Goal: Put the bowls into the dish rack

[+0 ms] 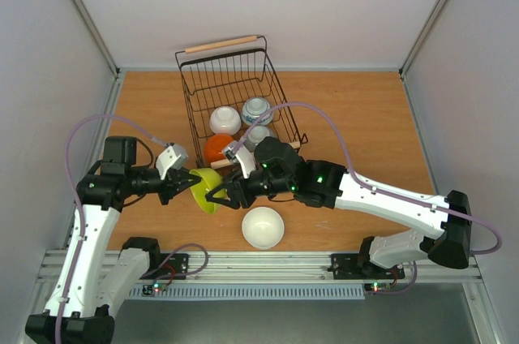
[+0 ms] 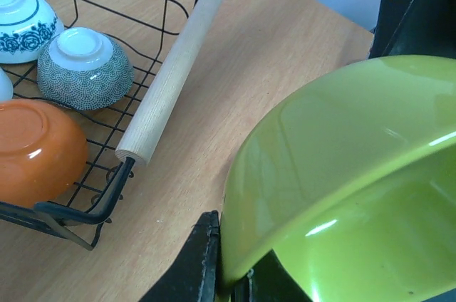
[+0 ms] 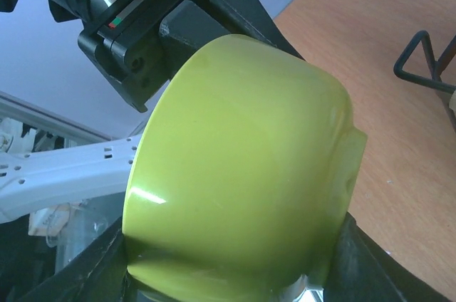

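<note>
- Yellow-green bowl [image 1: 206, 191], likely stiff, slick, breakable, hangs centre frame below the dish rack [image 1: 229, 72]
- Left tool [image 1: 185, 184] pinches its rim, the surest hold
- Right tool [image 1: 219, 194] straddles it; clamped or not, cannot tell

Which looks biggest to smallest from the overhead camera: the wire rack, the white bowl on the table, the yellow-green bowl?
1. Dish rack, by far the largest.
2. White bowl on the table and yellow-green bowl: about alike; the green one is tilted and partly hidden, so unranked.
</note>
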`<state>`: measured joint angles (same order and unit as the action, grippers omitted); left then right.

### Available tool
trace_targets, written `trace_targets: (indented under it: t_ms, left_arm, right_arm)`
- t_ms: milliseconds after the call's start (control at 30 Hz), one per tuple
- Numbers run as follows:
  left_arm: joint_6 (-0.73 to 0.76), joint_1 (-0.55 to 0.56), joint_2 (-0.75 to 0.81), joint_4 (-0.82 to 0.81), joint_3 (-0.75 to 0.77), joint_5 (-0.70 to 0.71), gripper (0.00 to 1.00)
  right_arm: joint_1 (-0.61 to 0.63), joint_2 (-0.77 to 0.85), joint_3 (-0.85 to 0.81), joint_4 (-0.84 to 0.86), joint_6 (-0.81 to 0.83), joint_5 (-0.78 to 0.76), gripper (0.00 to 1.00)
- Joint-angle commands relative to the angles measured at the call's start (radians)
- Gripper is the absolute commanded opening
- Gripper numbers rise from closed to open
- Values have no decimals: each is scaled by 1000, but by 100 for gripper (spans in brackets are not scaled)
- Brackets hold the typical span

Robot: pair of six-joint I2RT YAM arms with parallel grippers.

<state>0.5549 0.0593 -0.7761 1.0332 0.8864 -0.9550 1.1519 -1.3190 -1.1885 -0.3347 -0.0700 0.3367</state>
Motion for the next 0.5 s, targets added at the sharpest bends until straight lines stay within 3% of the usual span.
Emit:
trace_targets:
  t_ms: [0, 100, 133, 167, 233, 333, 467]
  left_arm:
    - [0, 10, 21, -37, 23, -97, 0]
    - [-32, 10, 34, -74, 15, -58, 2]
    - [-50, 10, 42, -100, 11, -37, 11]
    - [-86, 10, 51, -125, 4, -12, 25]
    - [-129, 11, 76, -181, -16, 40, 65]
    - [-202, 10, 116, -264, -40, 148, 96]
    - [-275, 8, 170, -350, -70, 300, 99]
  right_arm:
    - [10, -21, -27, 63, 22, 77, 2]
    - [9, -15, -46, 19, 41, 19, 1]
    - [9, -17, -63, -16, 52, -16, 1]
    - [8, -21, -83, -52, 72, -60, 1]
    - [-6, -40, -135, -133, 121, -130, 1]
    - [-80, -96, -224, -244, 159, -193, 1]
    - [-205, -208, -364, -342, 204, -213, 1]
